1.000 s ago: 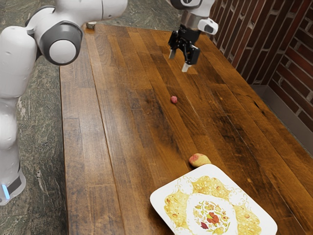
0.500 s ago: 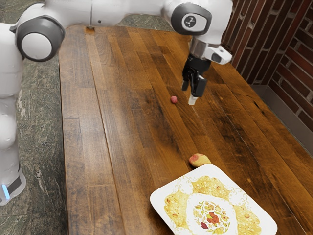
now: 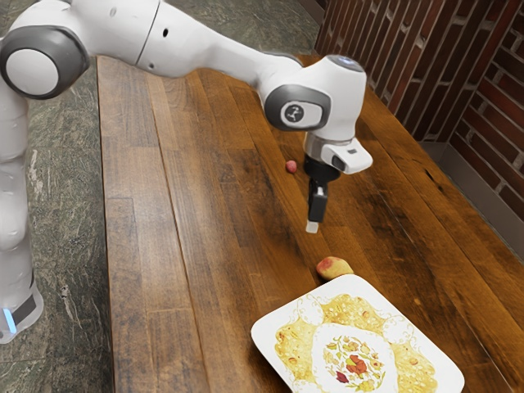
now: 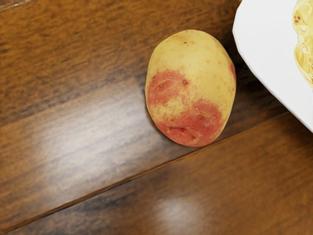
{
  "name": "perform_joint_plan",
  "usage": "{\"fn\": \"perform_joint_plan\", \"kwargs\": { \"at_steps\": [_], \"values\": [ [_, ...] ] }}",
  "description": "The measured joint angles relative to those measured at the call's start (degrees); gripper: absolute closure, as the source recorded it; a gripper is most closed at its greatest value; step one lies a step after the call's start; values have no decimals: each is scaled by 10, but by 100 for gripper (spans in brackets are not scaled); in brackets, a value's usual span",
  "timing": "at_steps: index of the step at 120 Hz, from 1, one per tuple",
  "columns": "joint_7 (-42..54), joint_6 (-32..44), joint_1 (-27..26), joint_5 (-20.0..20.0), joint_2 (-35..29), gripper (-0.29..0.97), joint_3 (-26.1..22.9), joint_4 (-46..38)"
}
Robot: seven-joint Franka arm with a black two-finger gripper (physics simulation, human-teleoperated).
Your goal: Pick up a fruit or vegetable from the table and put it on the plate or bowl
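Observation:
A yellow potato with red patches (image 3: 334, 267) lies on the wooden table, touching the far edge of a white plate with a yellow floral pattern (image 3: 274, 334). My gripper (image 3: 313, 219) hangs above the table, a short way beyond the potato toward the table's middle. It is open and holds nothing, its fingers lined up one behind the other in the exterior view. In the wrist view the potato (image 4: 191, 88) sits just under my hand, with the plate's white rim (image 4: 266, 54) right beside it.
A small red fruit (image 3: 291, 167) lies on the table behind my gripper, near the arm's wrist. A brick wall (image 3: 458, 74) runs along the table's edge at the exterior view's right. The plate sits at the table's near end.
My hand has travelled from the table's far end, past the small red fruit, toward the potato and has come lower. It has also turned about its axis. Nothing on the table moved.

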Motion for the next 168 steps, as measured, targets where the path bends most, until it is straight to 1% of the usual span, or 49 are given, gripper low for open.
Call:
{"fn": "perform_joint_plan", "kwargs": {
  "at_steps": [17, 38, 76, 96, 113, 168],
  "values": [
    [23, 42, 5, -1, 1, 0, -12, -12],
    [46, 73, -2, -4, 13, 0, -31, -18],
    [73, 108, 4, -11, 25, 0, -29, -41],
    [83, 135, 3, -14, 61, 0, -29, -22],
    [89, 146, 3, -14, 92, 0, -29, 2],
    [103, 156, 3, -11, 119, 0, -29, 13]
  ]
}}
